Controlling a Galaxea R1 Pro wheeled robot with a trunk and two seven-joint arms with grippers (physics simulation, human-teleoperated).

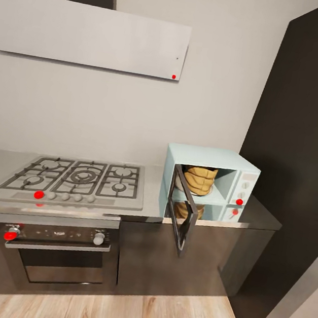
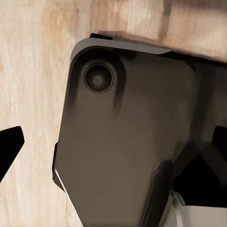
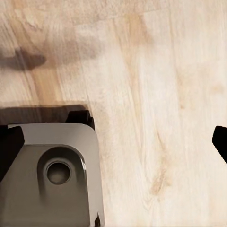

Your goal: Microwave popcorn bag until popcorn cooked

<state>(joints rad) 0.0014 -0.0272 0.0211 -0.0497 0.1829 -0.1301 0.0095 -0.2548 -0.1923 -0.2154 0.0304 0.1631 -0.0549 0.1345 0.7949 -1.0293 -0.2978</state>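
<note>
Tan popcorn bag (image 1: 200, 180) half hidden inside open microwave (image 1: 215, 159)

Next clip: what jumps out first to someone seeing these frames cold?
The mint-blue microwave at the right end of the countertop, its black door swung open and the tan popcorn bag already inside. Left of it lies the grey gas hob above a dark oven.
</note>
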